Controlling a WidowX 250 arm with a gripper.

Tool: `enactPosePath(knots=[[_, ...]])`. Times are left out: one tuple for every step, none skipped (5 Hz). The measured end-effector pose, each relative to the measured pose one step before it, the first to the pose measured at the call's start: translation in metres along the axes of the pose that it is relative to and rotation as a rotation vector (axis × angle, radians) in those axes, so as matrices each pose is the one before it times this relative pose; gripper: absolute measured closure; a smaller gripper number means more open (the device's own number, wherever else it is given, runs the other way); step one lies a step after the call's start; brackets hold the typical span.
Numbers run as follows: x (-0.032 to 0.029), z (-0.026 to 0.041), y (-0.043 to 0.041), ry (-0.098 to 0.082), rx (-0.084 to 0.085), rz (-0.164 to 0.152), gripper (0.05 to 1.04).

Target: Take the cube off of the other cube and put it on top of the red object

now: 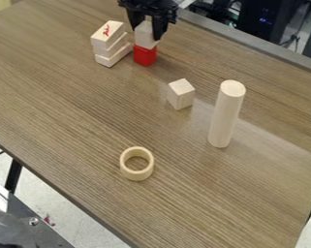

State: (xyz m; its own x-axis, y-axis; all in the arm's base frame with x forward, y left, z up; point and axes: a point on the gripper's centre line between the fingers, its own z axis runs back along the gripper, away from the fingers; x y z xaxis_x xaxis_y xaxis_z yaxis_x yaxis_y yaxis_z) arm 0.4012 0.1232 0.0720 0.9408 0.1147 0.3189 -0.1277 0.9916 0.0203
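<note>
At the top of the view, the black gripper (pixel 149 25) points down at the table, shut on a pale wooden cube (pixel 144 38). That cube sits directly above the red object (pixel 145 56), a small block on the table, and appears to touch its top. The gripper covers part of the pale cube's upper end. A second pale cube (pixel 181 94) stands on the table by itself, lower and to the right of the red block.
A stack of pale rectangular blocks (pixel 110 43) stands just left of the red block. A tall pale cylinder (pixel 226 114) stands upright at the right, and a wooden ring (pixel 137 163) lies nearer the front. The wooden table (pixel 73 111) has its far edge behind the gripper.
</note>
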Motion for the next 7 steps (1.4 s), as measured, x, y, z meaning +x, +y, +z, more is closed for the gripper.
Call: enactPosePath(knots=[[-0.00055,0.00000,0.00025,0.0035,0.0015,-0.0220,0.516],[-0.00024,0.00000,-0.00006,0.0015,-0.0004,-0.0107,0.516],[-0.00047,0.00000,-0.00012,0.0030,-0.0008,-0.0061,0.517],[-0.00229,-0.00083,-0.00105,0.0066,-0.0051,-0.0059,0.464],[-0.00372,-0.00140,-0.00047,0.0155,-0.0015,-0.0048,0.170],[-0.00072,0.00030,0.00075,0.0030,0.0051,-0.0158,0.083],[0.00112,0.00646,-0.00079,-0.0123,0.0014,-0.0071,0.084]])
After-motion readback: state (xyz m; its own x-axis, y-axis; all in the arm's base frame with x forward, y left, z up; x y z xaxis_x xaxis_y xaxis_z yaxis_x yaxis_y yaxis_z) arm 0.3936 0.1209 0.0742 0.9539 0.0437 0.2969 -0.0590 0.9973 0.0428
